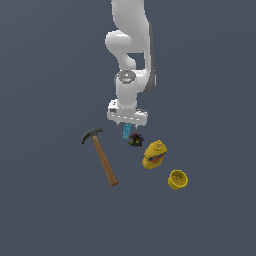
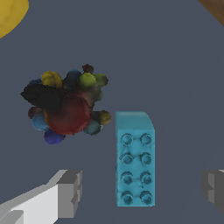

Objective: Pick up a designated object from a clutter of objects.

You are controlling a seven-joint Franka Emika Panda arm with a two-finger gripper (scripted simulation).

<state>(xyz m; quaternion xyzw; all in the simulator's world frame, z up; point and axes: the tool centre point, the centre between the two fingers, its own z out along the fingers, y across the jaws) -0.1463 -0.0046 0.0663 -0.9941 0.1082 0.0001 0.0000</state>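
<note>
The designated object, a small cyan-blue studded brick [image 2: 134, 162], lies studs-up between my gripper's [image 2: 140, 190] two grey fingers [image 2: 69, 192], with a gap on each side. The gripper is open and touches nothing. In the exterior view the brick [image 1: 126, 132] pokes out just below the gripper [image 1: 128, 125], which hangs straight over it. The tiny dark multicoloured object [image 2: 65, 107] sits close beside the brick, outside the fingers; in the exterior view this dark object [image 1: 135, 140] is just to the brick's right.
A wooden-handled hammer [image 1: 102, 157] lies on the exterior view's left of the brick, its handle [image 2: 214, 8] at the wrist frame's corner. A yellow bottle [image 1: 154, 154] and a yellow cup [image 1: 177, 179] lie on the exterior view's right. A yellow edge [image 2: 11, 15] shows in the wrist view.
</note>
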